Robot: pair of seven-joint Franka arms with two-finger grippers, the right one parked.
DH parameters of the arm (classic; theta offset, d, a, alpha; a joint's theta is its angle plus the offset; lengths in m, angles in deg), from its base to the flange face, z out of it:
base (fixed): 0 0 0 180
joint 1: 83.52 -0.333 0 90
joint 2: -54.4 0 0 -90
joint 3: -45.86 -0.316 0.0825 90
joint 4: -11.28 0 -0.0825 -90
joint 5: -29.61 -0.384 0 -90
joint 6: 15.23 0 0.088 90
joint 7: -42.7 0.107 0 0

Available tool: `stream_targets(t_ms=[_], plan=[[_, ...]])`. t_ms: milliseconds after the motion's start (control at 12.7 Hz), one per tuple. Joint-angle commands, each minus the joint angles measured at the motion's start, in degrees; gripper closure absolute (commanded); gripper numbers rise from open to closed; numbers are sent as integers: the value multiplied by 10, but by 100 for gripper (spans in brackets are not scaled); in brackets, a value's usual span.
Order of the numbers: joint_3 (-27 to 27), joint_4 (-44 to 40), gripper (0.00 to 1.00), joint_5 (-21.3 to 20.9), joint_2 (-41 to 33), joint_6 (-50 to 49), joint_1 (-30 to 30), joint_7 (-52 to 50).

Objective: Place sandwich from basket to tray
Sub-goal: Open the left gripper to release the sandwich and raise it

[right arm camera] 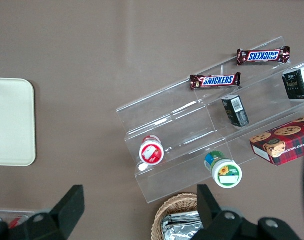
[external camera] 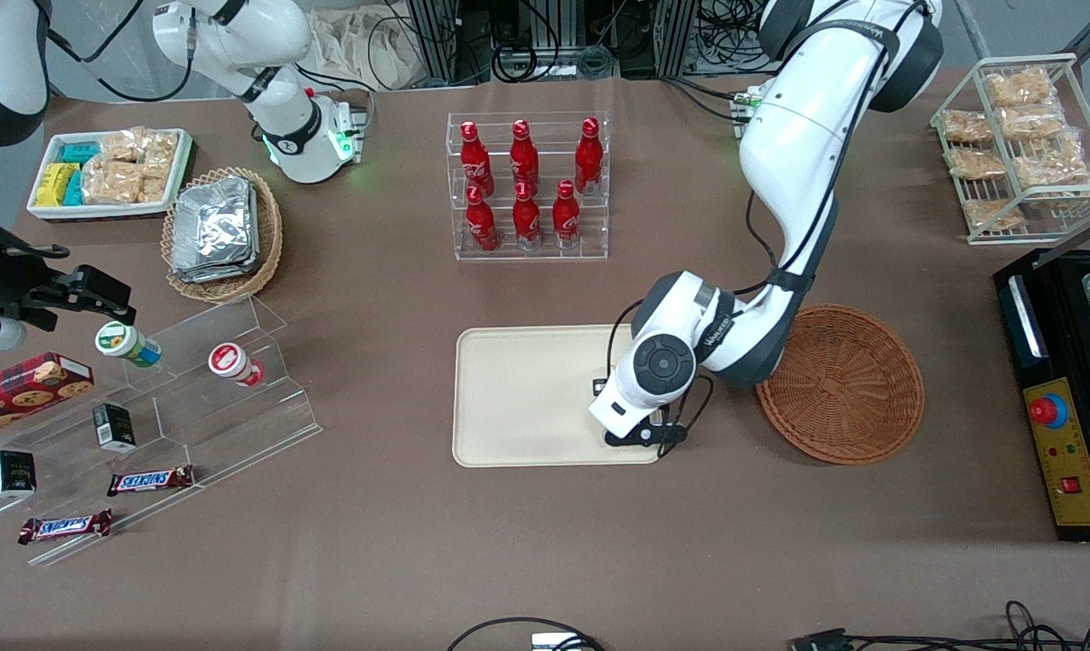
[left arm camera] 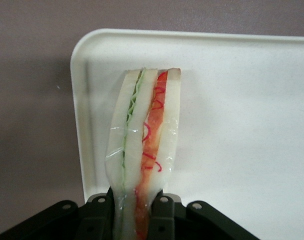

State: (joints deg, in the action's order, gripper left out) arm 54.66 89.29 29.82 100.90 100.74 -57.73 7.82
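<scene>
The sandwich [left arm camera: 144,140], pale bread with green and orange-red filling lines, is pinched between my gripper's [left arm camera: 137,205] black fingers, so the gripper is shut on it. It hangs just over a corner of the cream tray [left arm camera: 241,125]; whether it touches the tray I cannot tell. From the front, my gripper [external camera: 640,432] sits over the tray [external camera: 527,398] at the corner nearest the front camera, on the side toward the reddish-brown wicker basket [external camera: 843,384]. The arm's wrist hides the sandwich there. The basket lies beside the tray and holds nothing that I can see.
A clear rack of red bottles [external camera: 529,185] stands farther from the front camera than the tray. Toward the parked arm's end are a tan basket of foil packets [external camera: 220,231] and a clear stepped stand [external camera: 192,398]. A black box [external camera: 1065,389] lies beside the reddish-brown basket.
</scene>
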Motion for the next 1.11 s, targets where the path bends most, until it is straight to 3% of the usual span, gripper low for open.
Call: stream_targets(t_ms=[0,316,553,868,1026], plan=[[-6,3,0,-1,-1,9,5,-10],[-7,1,0,-3,-30,-3,-5,-7],[-8,13,0,-3,-114,-114,-16,3],[-8,254,0,-1,-326,-68,-45,65],[-9,285,0,1,-388,-106,-102,166]])
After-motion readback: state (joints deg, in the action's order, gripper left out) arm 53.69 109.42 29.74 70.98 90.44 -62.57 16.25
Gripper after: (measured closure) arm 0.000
